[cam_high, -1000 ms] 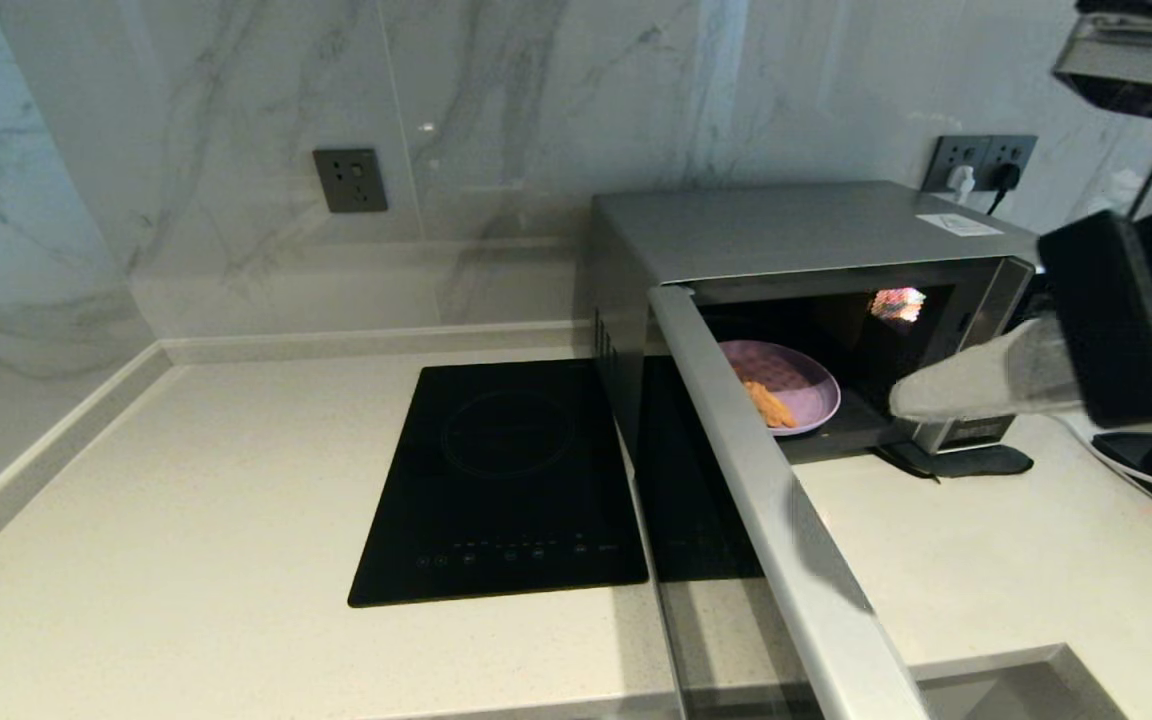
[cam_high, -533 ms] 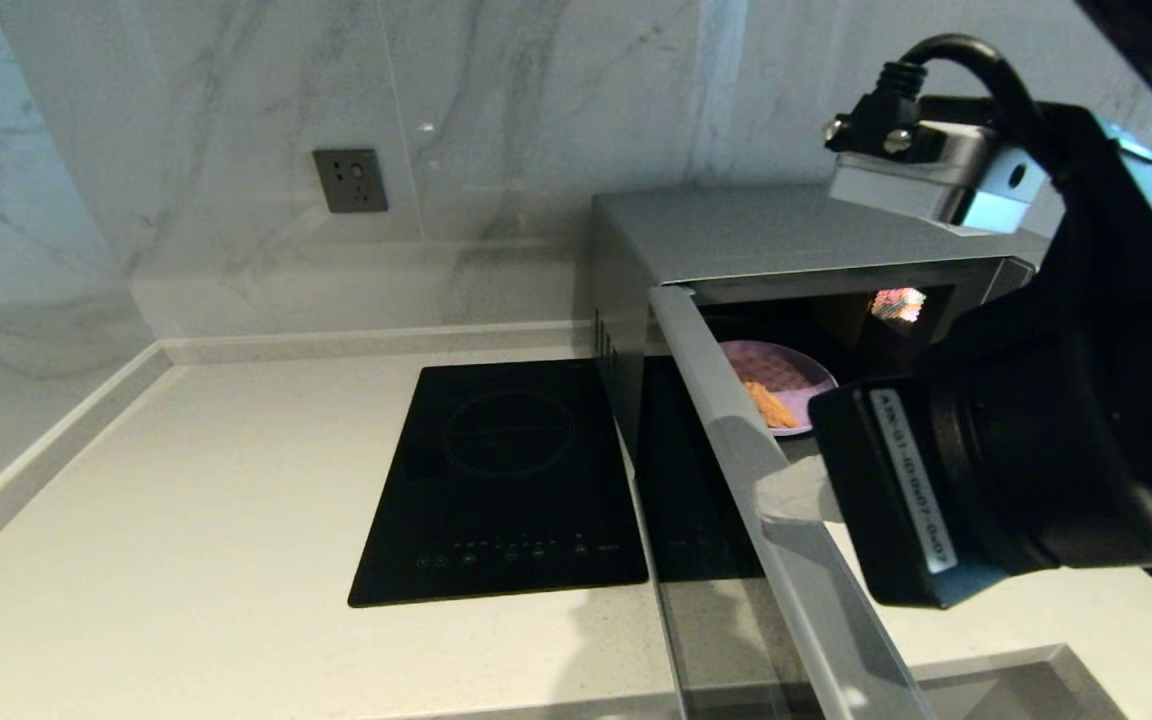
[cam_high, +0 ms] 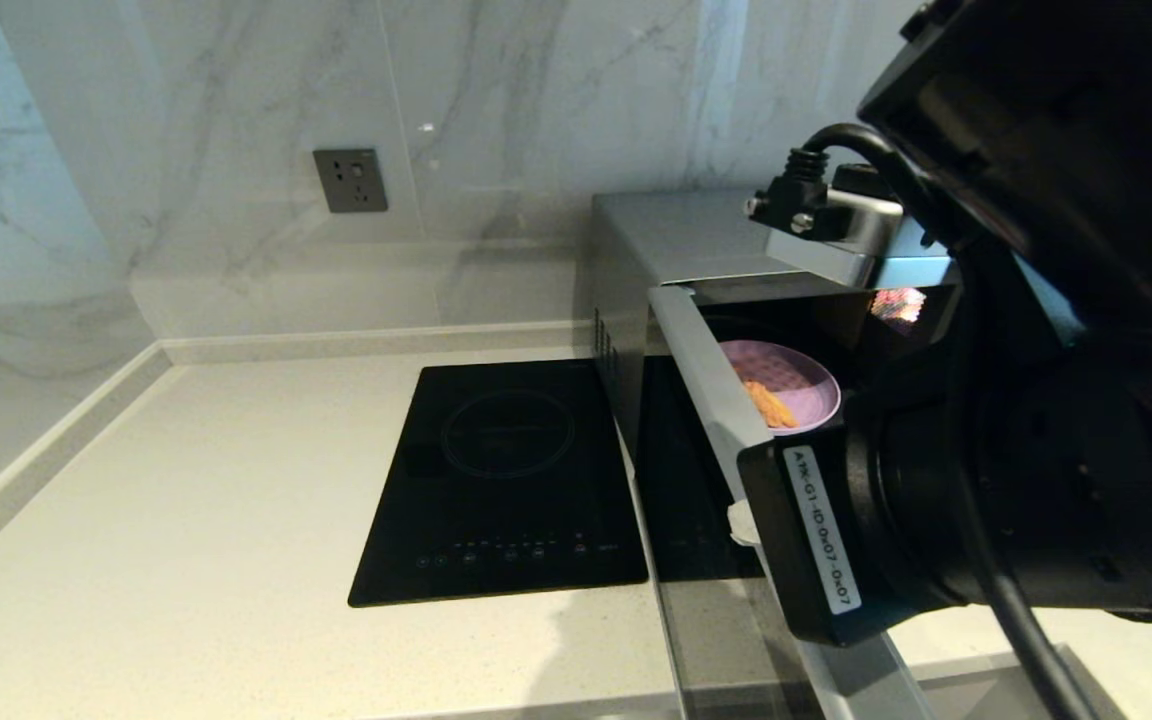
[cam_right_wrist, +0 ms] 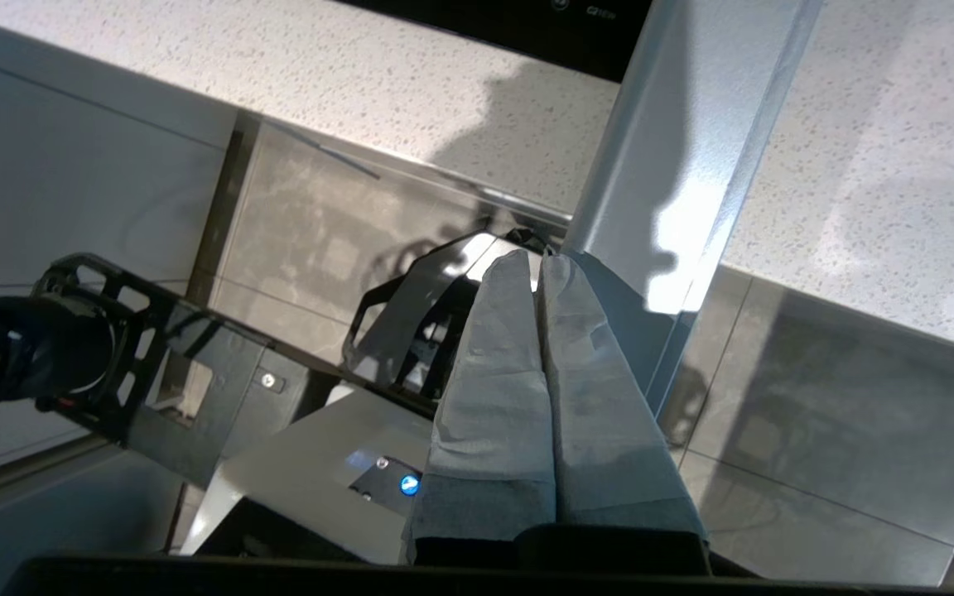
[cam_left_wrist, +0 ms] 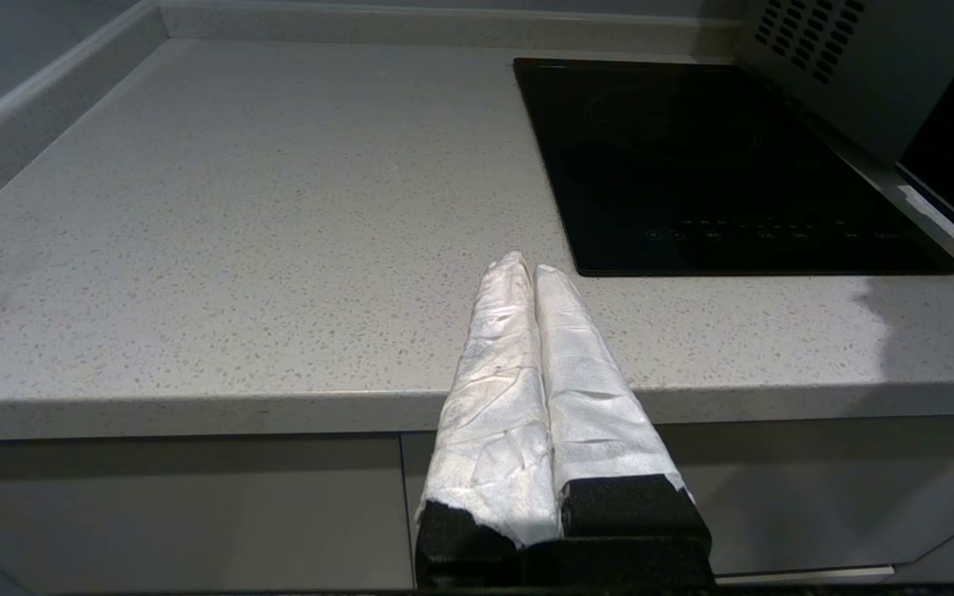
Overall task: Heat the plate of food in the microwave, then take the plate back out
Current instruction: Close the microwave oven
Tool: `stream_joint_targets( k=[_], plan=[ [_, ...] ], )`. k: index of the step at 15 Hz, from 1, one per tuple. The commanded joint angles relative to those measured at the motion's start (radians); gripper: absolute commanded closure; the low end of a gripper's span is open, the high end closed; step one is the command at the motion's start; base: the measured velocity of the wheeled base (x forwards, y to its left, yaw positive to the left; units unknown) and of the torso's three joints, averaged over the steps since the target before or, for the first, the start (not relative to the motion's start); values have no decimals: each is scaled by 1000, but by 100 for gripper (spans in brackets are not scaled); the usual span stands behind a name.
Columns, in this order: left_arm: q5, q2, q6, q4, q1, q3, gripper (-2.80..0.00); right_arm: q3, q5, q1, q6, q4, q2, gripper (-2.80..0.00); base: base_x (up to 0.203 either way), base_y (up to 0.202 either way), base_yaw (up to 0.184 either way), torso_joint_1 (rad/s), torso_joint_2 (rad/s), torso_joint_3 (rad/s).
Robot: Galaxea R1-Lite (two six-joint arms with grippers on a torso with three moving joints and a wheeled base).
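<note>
- My right arm has swung left into the head view since a second ago: back then only its white-wrapped fingers and black wrist showed at the right edge by the oven opening, and now the black arm body fills the whole right side.
- Half a second ago the labelled black block sat higher and further right; now it is lower and closer in, against the open door's edge.
- The right gripper (cam_right_wrist: pixel 539 261) has its two wrapped fingers pressed together, holding nothing, with the tips at the near end of the silver door edge where it overhangs the counter front.
- In the head view I only catch a scrap of white finger (cam_high: pixel 742 522) poking out beside the door edge.
- The large silver-grey boxy microwave (cam_high: pixel 671 232) stands with its dark glass door (cam_high: pixel 701 370) swung wide open, same as before.
- The round lilac-purple plate of food (cam_high: pixel 796 378) is inside the microwave cavity, in the same spot as in both earlier frames.
- I can see orange-tan fry sticks at the plate's near edge; the door edge hides its left part.
- My left gripper (cam_left_wrist: pixel 527 266) hangs parked in front of the pale speckled stone countertop (cam_left_wrist: pixel 237 207), fingers pressed together and empty.
- The flat black glass induction hob (cam_high: pixel 511 480) lies just left of the microwave.
</note>
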Motion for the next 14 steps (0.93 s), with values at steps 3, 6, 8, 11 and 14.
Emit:
stream_joint_targets(
  k=[3,6,8,11,14],
  plan=[
    [0,2,-1,0,0,0,0,12,-41,-5,25,7,4,0,0,0,0,0,0,0],
    [0,2,-1,0,0,0,0,35,-64,-18,33,8,-1,0,0,0,0,0,0,0],
    [0,2,-1,0,0,0,0,47,-73,-40,62,35,-4,0,0,0,0,0,0,0],
    [0,2,-1,0,0,0,0,53,-107,-76,116,71,-4,0,0,0,0,0,0,0],
    [0,2,-1,0,0,0,0,62,-110,-101,120,72,-18,0,0,0,0,0,0,0]
  ],
)
